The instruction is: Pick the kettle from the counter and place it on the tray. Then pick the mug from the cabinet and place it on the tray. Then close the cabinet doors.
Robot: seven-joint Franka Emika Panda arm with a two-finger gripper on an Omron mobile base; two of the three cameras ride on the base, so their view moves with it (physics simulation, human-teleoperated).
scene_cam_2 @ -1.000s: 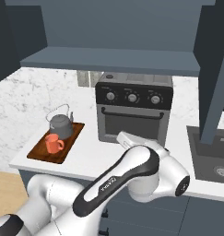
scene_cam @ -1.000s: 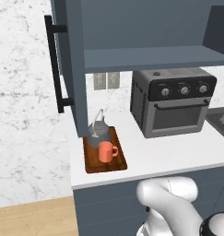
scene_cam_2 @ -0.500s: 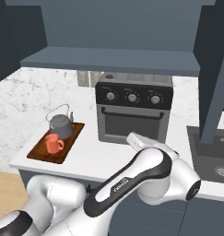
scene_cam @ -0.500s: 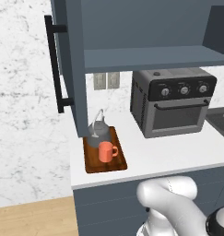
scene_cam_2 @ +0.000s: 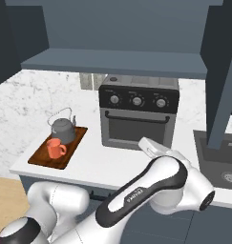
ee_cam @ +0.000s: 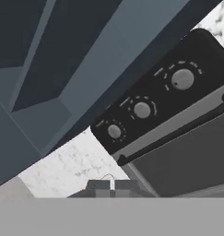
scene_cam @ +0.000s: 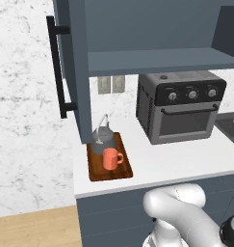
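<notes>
The grey kettle and the orange mug both stand on the wooden tray at the left end of the white counter. Above it the cabinet is open: its left door with the black bar handle swings out, and the right door hangs open too. My gripper is shut with nothing in it, low in front of the counter, looking up at the oven and the cabinet's underside.
A black toaster oven with three knobs sits mid-counter under the cabinet shelf. A dark sink lies at the right. My arm bends across the counter's front edge.
The gripper's fingers have gone from open to shut. In the right base view the arm's elbow has swung right and nearer. Kettle, mug and tray have not moved.
</notes>
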